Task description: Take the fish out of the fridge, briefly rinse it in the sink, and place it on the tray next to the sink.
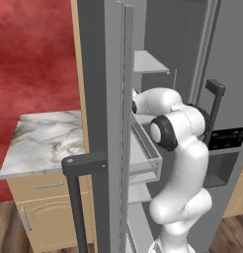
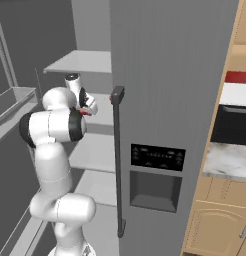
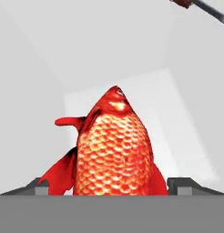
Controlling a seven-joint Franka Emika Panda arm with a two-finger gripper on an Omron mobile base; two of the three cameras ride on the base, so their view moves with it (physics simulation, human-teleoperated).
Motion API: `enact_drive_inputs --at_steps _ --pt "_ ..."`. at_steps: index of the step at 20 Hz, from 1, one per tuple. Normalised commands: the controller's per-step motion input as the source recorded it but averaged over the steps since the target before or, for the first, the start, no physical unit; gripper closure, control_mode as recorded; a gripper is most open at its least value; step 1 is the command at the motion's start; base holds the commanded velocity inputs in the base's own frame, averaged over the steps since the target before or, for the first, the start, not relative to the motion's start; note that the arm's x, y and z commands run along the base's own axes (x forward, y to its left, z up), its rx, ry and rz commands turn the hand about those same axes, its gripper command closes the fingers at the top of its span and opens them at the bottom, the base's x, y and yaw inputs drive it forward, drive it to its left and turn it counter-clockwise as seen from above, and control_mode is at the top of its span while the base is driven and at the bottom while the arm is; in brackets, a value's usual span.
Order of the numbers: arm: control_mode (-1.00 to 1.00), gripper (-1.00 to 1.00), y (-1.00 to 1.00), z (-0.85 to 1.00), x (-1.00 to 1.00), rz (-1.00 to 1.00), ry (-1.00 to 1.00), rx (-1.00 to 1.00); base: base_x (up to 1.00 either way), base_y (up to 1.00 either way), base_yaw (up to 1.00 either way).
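You've got the fridge wide open so the arm can reach deep onto a pale shelf, which is where the fish lies. Your gripper has its jaws spread wide either side of the fish's body, looks lined up for a grab, not clamped yet.

White arm deep inside the open fridge — marble counter at left.
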Motion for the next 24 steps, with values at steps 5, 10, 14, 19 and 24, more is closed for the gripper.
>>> enact_drive_inputs --at_steps 5,10,14,19,24 --pt "-1.0 1.0 -0.43 -0.01 -1.0 -0.13 -0.04 0.03 0.0 0.0 0.0" --pt "-1.0 1.0 -0.37 0.72 -1.0 -0.13 -0.13 0.09 0.0 0.0 0.0" --pt "-1.0 1.0 -0.15 1.0 -1.0 -0.14 -0.01 0.07 0.0 0.0 0.0" --pt "-1.0 1.0 -0.11 1.0 -1.0 -0.11 0.0 0.09 0.0 0.0 0.0" --pt "-1.0 1.0 -0.07 0.9 -1.0 -0.06 0.08 0.09 0.0 0.0 0.0"
